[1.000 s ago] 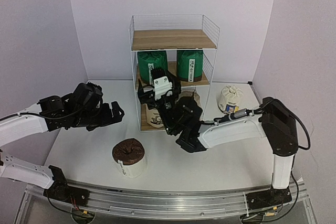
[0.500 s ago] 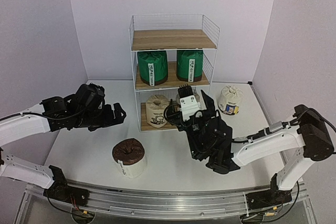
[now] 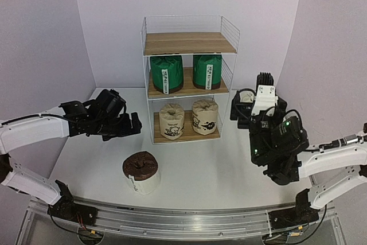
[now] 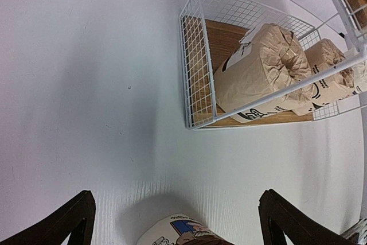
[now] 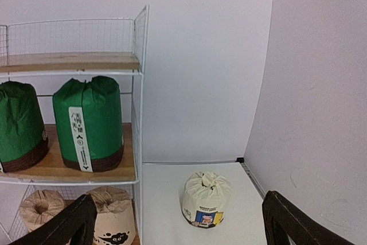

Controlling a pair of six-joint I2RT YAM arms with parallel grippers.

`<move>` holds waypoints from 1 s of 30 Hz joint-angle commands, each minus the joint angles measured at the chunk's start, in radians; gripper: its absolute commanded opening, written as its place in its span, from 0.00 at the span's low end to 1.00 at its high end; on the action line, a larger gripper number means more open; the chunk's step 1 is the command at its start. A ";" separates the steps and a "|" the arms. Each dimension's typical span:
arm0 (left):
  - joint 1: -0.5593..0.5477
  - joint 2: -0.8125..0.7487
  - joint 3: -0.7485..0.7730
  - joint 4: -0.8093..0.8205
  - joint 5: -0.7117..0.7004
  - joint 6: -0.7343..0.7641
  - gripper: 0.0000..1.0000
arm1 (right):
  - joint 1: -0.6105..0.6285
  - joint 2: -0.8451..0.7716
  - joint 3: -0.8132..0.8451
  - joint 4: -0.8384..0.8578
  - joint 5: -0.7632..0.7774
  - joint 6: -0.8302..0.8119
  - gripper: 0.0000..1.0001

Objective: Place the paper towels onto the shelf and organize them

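Although your right gripper (image 3: pixel 256 106) blocks it in the overhead view, the white roll (image 5: pixel 206 199) appears plainly in the right wrist view: upright on the table (image 5: pixel 166 193), beside the shelf (image 5: pixel 137 90) and outside its wire frame. From above you see the brown-topped roll (image 3: pixel 141 171) standing alone on the table near the front edge; the left wrist view catches only its rim, low between the spread fingers (image 4: pixel 69 222). The overhead and right wrist views agree on the shelf: green rolls (image 3: pixel 166 73) side by side on the middle board, beige rolls (image 3: pixel 172 120) side by side on the bottom board. Your left gripper (image 3: pixel 133 124) and right gripper both stand with jaws apart, holding nothing. Each green roll carries a white vertical strip of dark characters, too small to read; the beige rolls bear black cartoon prints; the white roll's blue-and-yellow label shows a small cartoon figure, its lettering illegible.
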 commanded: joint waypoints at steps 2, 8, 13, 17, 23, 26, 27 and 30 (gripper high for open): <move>0.004 0.012 0.047 0.014 0.025 0.025 1.00 | 0.015 0.259 0.358 0.014 0.235 -0.556 0.98; 0.004 -0.012 0.025 0.040 0.066 0.064 1.00 | -0.014 0.476 0.533 0.021 -0.053 -1.313 0.98; 0.004 -0.033 0.023 0.033 0.103 0.107 1.00 | -0.037 0.499 0.723 -0.324 -0.041 -1.443 0.98; 0.004 -0.065 0.025 0.009 0.101 0.132 1.00 | -0.047 0.432 0.796 -1.523 -0.160 -0.895 0.98; 0.004 -0.129 0.021 -0.014 0.099 0.146 1.00 | -0.056 0.593 1.264 -2.539 -0.800 -0.372 0.98; 0.004 -0.162 0.001 -0.003 0.093 0.117 1.00 | -0.122 0.620 1.397 -2.520 -1.076 -0.036 0.98; 0.004 -0.173 -0.007 0.002 0.092 0.108 0.99 | -0.156 0.609 1.399 -2.488 -1.178 0.084 0.98; 0.004 -0.207 -0.036 0.011 0.081 0.078 1.00 | -0.241 0.437 1.006 -2.098 -1.200 0.418 0.98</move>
